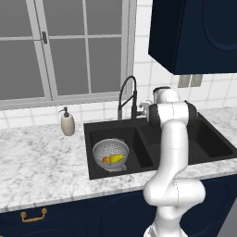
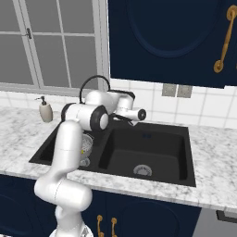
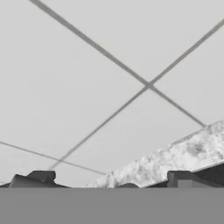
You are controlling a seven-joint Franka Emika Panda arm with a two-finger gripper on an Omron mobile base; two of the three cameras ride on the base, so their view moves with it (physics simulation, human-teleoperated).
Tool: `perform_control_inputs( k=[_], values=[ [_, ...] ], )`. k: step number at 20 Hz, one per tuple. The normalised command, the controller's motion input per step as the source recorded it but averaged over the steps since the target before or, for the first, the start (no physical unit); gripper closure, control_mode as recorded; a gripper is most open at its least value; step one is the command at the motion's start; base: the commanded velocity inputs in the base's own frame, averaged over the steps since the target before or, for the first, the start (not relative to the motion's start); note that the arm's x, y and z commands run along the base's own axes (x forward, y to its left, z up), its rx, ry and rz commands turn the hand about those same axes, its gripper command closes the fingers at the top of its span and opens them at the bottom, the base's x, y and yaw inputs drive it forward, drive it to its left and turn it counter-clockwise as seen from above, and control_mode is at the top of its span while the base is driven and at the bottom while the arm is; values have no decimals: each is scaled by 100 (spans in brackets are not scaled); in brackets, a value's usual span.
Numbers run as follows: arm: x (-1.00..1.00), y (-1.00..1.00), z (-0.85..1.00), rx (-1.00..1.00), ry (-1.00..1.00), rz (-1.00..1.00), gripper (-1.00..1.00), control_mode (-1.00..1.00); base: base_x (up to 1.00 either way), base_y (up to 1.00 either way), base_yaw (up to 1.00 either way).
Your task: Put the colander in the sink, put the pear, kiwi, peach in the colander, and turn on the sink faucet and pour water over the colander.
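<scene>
The black double sink (image 1: pixel 213 146) (image 2: pixel 155 148) is set in the marble counter. The colander (image 1: pixel 110 152) (image 2: pixel 86 142) stands in the left basin. In it lie the yellow-green pear (image 1: pixel 117 158) and the orange peach (image 1: pixel 106 159). The kiwi is hidden from me. The black arched sink faucet (image 1: pixel 127 92) (image 2: pixel 95 77) rises behind the divider between the basins. No water is in view. My gripper (image 3: pixel 109 183) is open and holds nothing. It points at the tiled wall just above the counter's back edge, with the hand close beside the faucet's base.
A white soap pump bottle (image 1: pixel 67 122) (image 2: pixel 45 111) stands on the counter left of the sink. Dark blue wall cabinets (image 1: pixel 194 32) hang above the right basin. A window (image 1: pixel 65 46) fills the wall behind the left counter.
</scene>
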Motion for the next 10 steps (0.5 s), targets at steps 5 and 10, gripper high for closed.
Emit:
perform_control_inputs(
  k=[5, 10],
  values=[
    [38, 0, -10, 0, 0, 0, -100, -100, 0, 0, 0],
    [6, -9, -3, 0, 0, 0, 100, -100, 0, 0, 0]
  ],
)
